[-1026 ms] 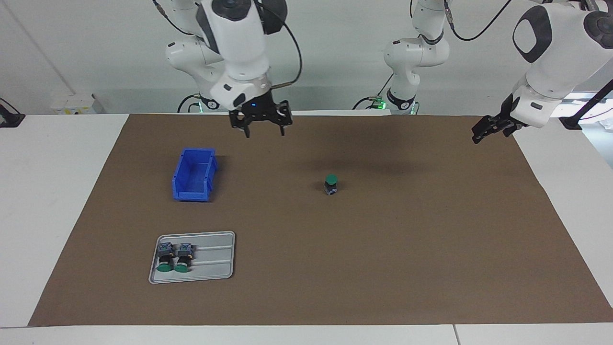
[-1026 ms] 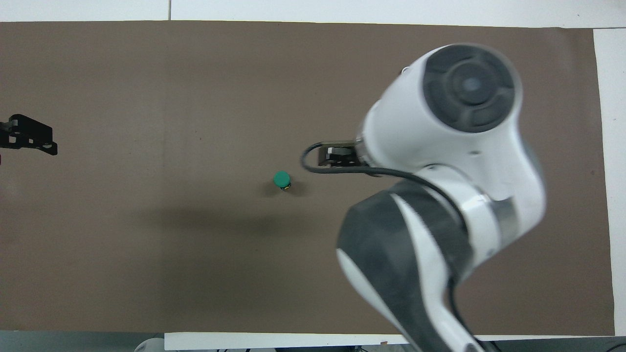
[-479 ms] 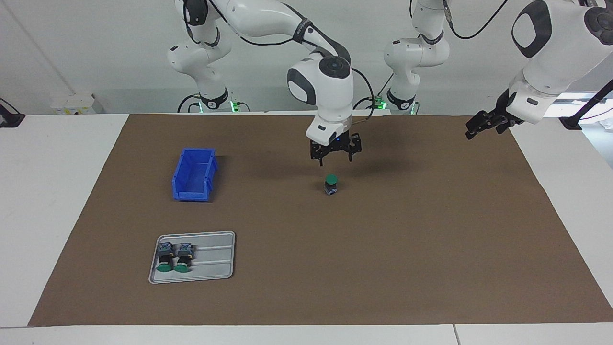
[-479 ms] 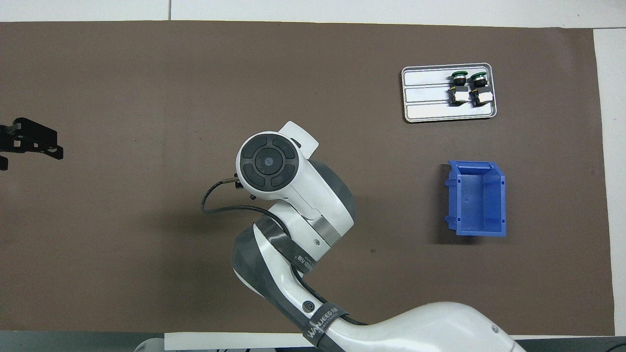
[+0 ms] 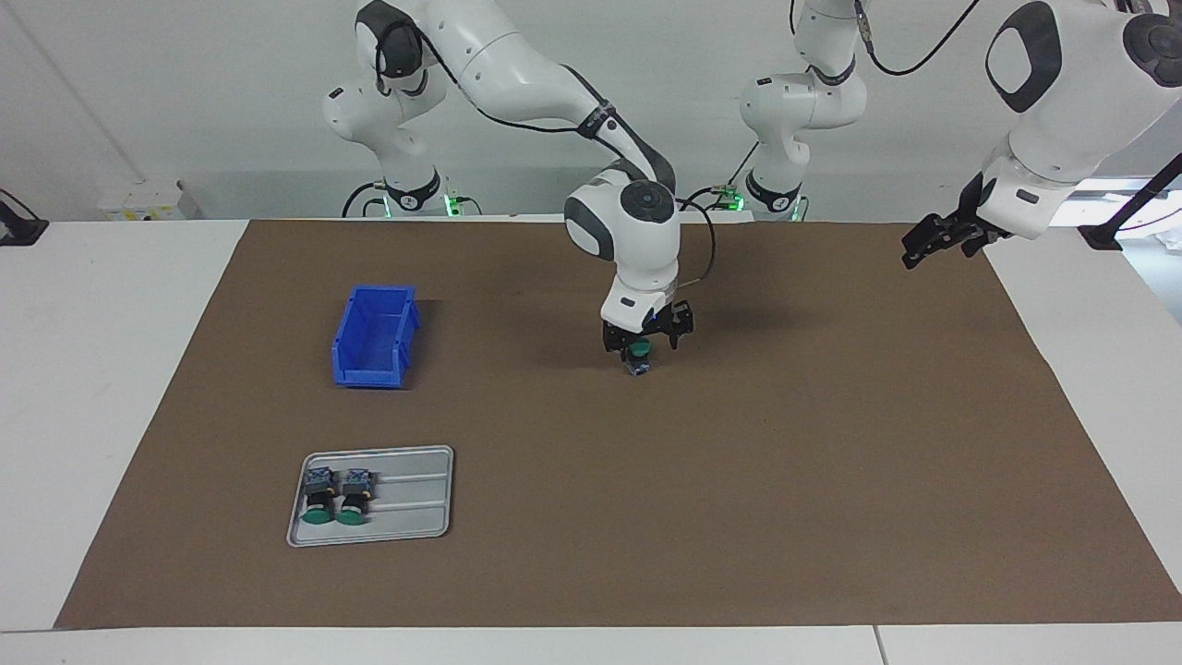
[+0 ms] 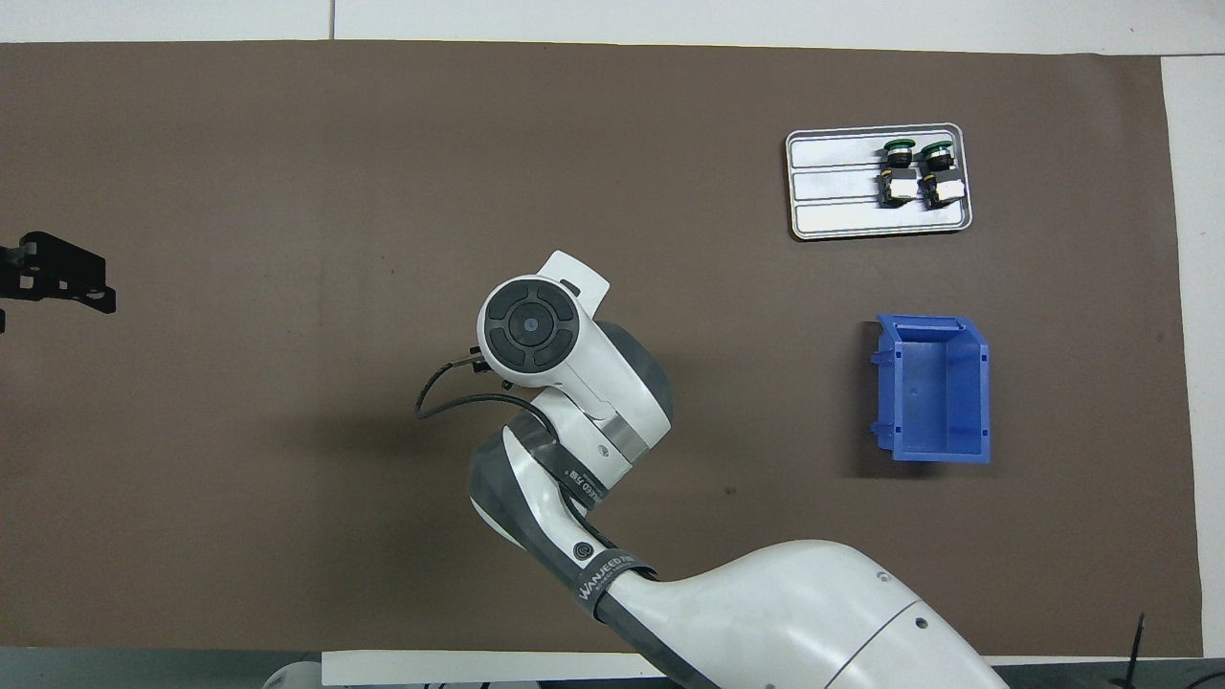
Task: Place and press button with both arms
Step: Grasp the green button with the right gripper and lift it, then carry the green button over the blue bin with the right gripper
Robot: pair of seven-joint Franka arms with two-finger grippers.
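The button [image 5: 638,352], green cap up, stands upright on the brown mat [image 5: 739,443] near the table's middle. My right gripper [image 5: 644,344] is down over it, open, with a finger on each side of the green cap; I cannot tell if they touch it. In the overhead view the right arm's wrist [image 6: 531,325] hides the button and the gripper. My left gripper [image 5: 927,246] waits in the air over the mat's edge at the left arm's end; it also shows in the overhead view [image 6: 57,280].
A grey tray [image 5: 416,503] [image 6: 833,206] at the right arm's end holds two more buttons [image 5: 320,499] [image 5: 354,499] lying on their sides. A blue bin [image 5: 374,337] [image 6: 933,388] stands nearer to the robots than the tray.
My right gripper swung from near the blue bin to over the button, then came down until its fingers straddle the green cap. The left gripper barely moved.
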